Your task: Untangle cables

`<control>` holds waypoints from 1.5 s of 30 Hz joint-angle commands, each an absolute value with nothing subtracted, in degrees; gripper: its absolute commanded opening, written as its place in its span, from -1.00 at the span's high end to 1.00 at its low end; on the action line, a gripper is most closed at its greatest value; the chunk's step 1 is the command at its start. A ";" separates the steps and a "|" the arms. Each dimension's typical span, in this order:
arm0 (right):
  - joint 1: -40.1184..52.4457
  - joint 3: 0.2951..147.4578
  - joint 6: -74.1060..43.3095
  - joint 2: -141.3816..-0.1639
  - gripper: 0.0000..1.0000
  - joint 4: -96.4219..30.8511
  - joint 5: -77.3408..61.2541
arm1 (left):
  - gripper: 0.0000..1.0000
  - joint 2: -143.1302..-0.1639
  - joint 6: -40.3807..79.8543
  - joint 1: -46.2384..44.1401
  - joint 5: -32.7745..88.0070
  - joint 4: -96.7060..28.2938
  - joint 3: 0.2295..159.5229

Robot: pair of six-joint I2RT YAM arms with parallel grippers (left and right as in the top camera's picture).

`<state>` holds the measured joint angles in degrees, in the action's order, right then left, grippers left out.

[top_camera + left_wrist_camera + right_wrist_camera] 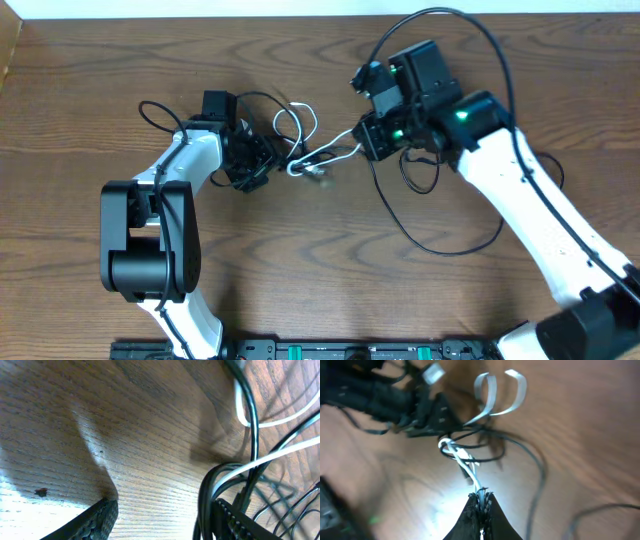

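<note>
Black cord [254, 420] and white cord [454, 452] are wound together in a knot [300, 160] on the table [330, 290], and that knot sits between the two claws. The right gripper [481, 497] is just right of the knot, its jaws pinched fully together on the white cord, which runs taut from the tips into the knot. The left gripper [258, 160] is just left of the knot with its jaws standing apart. Bare wood shows between the pads, and strands of both cords only lie across one pad [232, 517], so nothing is clamped there. Past the knot the white cord throws two small loops, and a small plug [318, 173] lies just below it. The black cord sprawls in a wide slack loop well right of the knot. Both cords look light, thin and limp, likely to follow any pull and spring back into curls, and their smooth jackets could slip through a loose pinch. A steady pull on one strand would probably tighten the knot rather than free it. The best hold for the left claw looks to be a black strand just beside the knot, clear of the white, so the two can be drawn apart gently. The plug seems a poor place to grip, being small and easily strained.
</note>
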<state>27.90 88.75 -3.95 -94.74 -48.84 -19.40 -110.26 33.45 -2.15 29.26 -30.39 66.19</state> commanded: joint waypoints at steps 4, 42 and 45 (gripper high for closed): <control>23.53 88.92 -3.14 -90.11 0.98 -50.22 -6.39 | -0.27 -113.43 33.52 -1.58 20.86 -31.20 64.03; 13.54 88.79 -9.39 -90.39 -0.98 -60.10 9.91 | -0.28 -113.43 33.76 -1.58 20.71 -32.25 64.03; 13.54 88.79 -9.39 -90.39 -0.98 -60.10 9.93 | -0.28 -113.43 33.76 -1.58 20.71 -32.25 64.03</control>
<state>13.61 88.75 -8.97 -91.81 -60.03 9.91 -110.15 33.69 -2.13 27.90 -31.05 66.30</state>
